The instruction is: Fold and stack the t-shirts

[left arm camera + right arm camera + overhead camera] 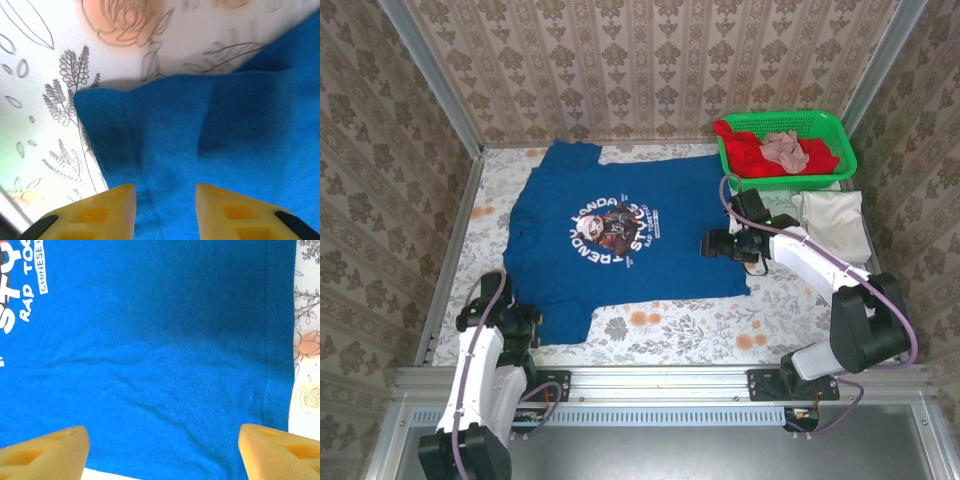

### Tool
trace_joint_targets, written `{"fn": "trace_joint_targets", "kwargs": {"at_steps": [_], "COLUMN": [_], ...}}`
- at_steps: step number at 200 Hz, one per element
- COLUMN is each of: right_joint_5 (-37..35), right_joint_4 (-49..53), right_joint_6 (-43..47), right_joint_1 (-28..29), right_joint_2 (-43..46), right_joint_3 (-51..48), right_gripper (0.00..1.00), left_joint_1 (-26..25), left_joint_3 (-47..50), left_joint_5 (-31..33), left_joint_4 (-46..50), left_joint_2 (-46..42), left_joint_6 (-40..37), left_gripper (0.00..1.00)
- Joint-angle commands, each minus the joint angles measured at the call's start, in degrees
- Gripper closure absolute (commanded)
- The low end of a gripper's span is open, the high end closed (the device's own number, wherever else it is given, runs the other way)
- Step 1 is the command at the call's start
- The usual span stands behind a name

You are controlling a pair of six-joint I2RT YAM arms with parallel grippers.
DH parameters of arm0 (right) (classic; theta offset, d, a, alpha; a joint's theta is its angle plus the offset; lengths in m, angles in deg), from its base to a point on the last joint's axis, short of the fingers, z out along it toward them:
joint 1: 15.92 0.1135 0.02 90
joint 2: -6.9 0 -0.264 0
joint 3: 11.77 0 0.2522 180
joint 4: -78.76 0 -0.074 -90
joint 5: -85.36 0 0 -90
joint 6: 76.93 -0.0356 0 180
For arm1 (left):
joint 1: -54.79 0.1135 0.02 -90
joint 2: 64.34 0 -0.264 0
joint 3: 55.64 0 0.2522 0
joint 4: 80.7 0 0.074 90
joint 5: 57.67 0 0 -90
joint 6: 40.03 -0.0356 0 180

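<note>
The royal-blue t-shirt (620,235) lies spread flat on the floral table cover, its chest print facing up. My left gripper (524,326) is over the shirt's near-left sleeve. In the left wrist view its yellow fingers (100,216) stand open above the blue sleeve (200,130), whose corner ends at the left. My right gripper (712,243) is at the shirt's right edge. Its fingers (45,450) are spread wide over the blue cloth (160,365), close to the hem and some white lettering. The cream-white t-shirt (834,224) lies folded at the right, beside the right arm.
A green lattice basket (835,128) stands at the back right with red cloth (750,152) and a pinkish cloth (786,148) in it. Patterned walls close in the table on three sides. A metal rail (660,380) runs along the near edge.
</note>
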State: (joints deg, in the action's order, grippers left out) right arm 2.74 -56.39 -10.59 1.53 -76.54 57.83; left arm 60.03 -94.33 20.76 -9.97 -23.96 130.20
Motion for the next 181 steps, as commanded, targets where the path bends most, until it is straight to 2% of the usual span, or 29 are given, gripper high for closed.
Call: {"fn": "trace_joint_targets", "kwargs": {"at_steps": [1,18,31,49,69,109,148,181], "right_joint_5": [0.2,0.4,0.4,0.4,0.6,-0.5,-0.6,-1.0], "right_joint_4": [-0.2,-0.1,-0.2,-0.1,-0.1,0.1,-0.2,-0.1], "right_joint_6": [1.5,1.9,2.1,2.2,2.3,1.9,0.0,-0.7], "right_joint_1": [-0.2,-0.3,-0.4,-0.5,-0.5,-0.7,-0.8,-0.8], "right_joint_2": [-1.6,-2.4,-2.6,-2.7,-2.7,-0.6,0.8,1.4], "right_joint_3": [3.0,4.1,4.5,4.5,4.0,3.0,1.2,0.7], "right_gripper": [0.21,0.21,0.21,0.21,0.21,0.2,0.2,0.2], "left_joint_1": [0.3,1.4,3.0,4.6,5.4,7.8,7.9,7.8], "left_joint_3": [-7.3,-11.3,-13.9,-16.4,-17.8,-18.3,-14.9,-13.3], "left_joint_5": [3.6,5.3,5.0,4.2,4.7,6.6,0.8,1.0], "left_joint_4": [12.2,10.5,7.9,5.2,2.0,2.2,-5.4,-7.4], "left_joint_2": [3.0,7.7,12.3,19.7,26.3,35.3,38.5,41.4], "left_joint_6": [-5.5,-15.1,-23.1,-31.1,-35.9,-42.9,-42.1,-42.6], "left_gripper": [0.43,0.29,0.27,0.36,0.44,0.5,0.58,0.63]}}
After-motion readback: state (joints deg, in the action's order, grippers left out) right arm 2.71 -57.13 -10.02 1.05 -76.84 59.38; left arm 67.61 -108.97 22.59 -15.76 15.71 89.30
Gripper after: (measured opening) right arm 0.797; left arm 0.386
